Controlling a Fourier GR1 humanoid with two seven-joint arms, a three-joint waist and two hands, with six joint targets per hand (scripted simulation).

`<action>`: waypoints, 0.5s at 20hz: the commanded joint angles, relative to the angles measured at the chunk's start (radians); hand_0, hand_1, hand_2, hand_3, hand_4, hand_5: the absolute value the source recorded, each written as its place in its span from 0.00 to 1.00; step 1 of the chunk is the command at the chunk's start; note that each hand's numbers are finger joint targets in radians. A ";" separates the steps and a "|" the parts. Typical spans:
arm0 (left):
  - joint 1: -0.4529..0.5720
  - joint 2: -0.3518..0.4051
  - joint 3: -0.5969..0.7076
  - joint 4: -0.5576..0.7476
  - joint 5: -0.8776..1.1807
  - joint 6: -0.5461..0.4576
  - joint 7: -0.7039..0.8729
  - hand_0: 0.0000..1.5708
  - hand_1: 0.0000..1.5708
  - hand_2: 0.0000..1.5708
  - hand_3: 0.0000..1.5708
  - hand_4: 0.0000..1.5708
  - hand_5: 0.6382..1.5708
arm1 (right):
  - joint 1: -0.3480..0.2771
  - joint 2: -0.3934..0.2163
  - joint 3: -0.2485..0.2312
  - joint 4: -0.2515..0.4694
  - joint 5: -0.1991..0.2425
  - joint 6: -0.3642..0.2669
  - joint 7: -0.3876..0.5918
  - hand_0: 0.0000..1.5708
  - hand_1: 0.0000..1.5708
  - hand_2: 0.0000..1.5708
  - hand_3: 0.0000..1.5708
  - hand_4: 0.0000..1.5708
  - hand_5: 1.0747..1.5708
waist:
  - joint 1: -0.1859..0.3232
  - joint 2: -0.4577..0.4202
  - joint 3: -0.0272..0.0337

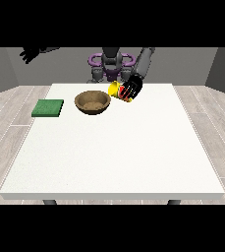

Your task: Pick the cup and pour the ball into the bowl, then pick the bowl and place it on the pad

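Note:
A brown bowl (91,102) sits on the white table (114,147) towards the far left. Just right of it, the hand at the view's right (132,88) has its fingers curled round a yellow and red cup (117,90). The cup is tipped on its side, its yellow mouth facing left towards the bowl's rim. No ball shows anywhere. A flat green pad (48,108) lies at the table's left edge. The hand at the view's left (30,53) is raised high beyond the table's far left corner, fingers spread and holding nothing.
The robot's grey torso (111,66) stands behind the table's far edge. Wooden floor surrounds the table on all sides.

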State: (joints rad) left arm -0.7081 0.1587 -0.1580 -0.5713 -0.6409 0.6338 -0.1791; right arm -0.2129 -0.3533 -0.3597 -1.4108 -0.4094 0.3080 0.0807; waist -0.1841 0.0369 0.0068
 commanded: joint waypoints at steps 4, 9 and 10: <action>-0.118 -0.131 -0.209 0.085 -0.302 -0.009 0.381 0.87 0.87 1.00 1.00 0.92 0.97 | 0.019 -0.042 -0.054 0.168 0.001 0.041 -0.044 0.00 0.00 0.00 0.00 0.44 0.98 | 0.068 -0.096 -0.0042; -0.227 -0.157 -0.331 0.080 -0.412 -0.106 0.598 0.85 0.85 1.00 1.00 0.94 0.96 | -0.026 -0.080 -0.057 0.258 -0.030 0.131 -0.061 0.00 0.00 0.00 0.08 0.45 0.98 | 0.026 -0.073 -0.0043; -0.220 -0.157 -0.359 0.085 -0.440 -0.095 0.643 0.83 0.83 1.00 1.00 0.94 0.95 | -0.058 -0.051 -0.029 0.228 0.007 0.070 -0.057 0.00 0.00 0.00 0.11 0.45 0.98 | 0.012 -0.052 -0.0055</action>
State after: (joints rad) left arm -0.8738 0.0252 -0.4239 -0.5013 -0.9825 0.5652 0.2936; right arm -0.2192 -0.4067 -0.4086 -1.2030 -0.4142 0.3867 0.0171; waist -0.1411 -0.0320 0.0031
